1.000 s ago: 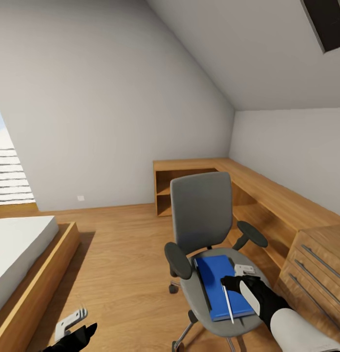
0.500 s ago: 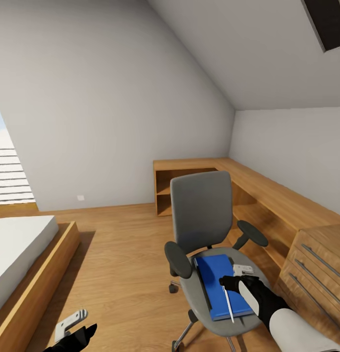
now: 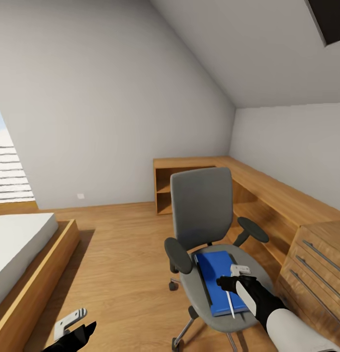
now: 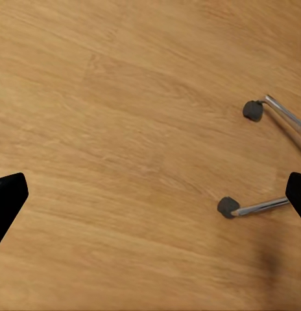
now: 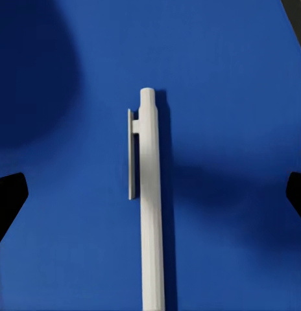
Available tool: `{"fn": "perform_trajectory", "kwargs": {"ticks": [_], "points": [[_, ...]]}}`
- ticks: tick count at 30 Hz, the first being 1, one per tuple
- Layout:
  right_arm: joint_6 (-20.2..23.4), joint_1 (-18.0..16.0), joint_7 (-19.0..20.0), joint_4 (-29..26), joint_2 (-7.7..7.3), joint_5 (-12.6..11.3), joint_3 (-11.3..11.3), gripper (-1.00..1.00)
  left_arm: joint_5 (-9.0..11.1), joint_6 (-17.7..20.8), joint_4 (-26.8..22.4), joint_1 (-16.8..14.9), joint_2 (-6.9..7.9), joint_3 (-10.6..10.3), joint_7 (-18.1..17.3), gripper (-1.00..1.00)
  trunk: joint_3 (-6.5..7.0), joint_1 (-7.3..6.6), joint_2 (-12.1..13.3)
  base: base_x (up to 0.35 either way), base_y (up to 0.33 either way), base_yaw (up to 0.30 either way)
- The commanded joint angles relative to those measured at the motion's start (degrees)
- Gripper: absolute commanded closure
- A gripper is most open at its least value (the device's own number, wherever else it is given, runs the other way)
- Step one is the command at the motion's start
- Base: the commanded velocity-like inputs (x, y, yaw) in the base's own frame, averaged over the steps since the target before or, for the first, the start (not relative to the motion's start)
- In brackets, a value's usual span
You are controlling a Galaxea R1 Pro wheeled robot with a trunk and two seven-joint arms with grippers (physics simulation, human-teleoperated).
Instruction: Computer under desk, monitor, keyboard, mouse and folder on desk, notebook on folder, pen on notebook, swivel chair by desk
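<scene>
Right pincer (image 3: 232, 282): I have it poised over the chair seat, fingers apart, clamped on nothing, straddling the pen (image 5: 149, 201) from above. Against the view a second ago it sits slightly further in over the folder (image 3: 220, 281); my camera has also tilted a little. Pen: lying flat on the blue folder. Folder: flat on the swivel chair (image 3: 204, 230), not yet on the bench. Left pincer (image 3: 71, 326): high over the plank floor (image 4: 124, 149), fingers spread, empty. Judgement: approach finished, pen grasp is next
</scene>
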Motion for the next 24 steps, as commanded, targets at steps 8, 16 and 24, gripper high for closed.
{"fn": "perform_trajectory", "kwargs": {"ticks": [8, 16, 24], "points": [[0.3, 0.0, -0.5, -0.2, -0.05, -0.5, 0.4, -1.0, 0.3, 0.3, -0.1, 0.0, -0.05, 0.2, -0.2, -1.0, -1.31, 1.54, -2.8, 0.0, 0.0, 0.0], [0.3, 0.0, -0.5, -0.2, -0.04, -0.5, 0.4, -1.0, 0.3, 0.3, -0.1, 0.0, -0.05, 0.2, -0.2, -1.0, -1.31, 1.54, -2.8, 0.0, 0.0, 0.0], [0.3, 0.0, -0.5, -0.2, -0.04, -0.5, 0.4, -1.0, 0.3, 0.2, -0.1, 0.0, -0.05, 0.2, -0.2, -1.0, -2.03, 2.42, -4.5, 0.0, 0.0, 0.0]]}}
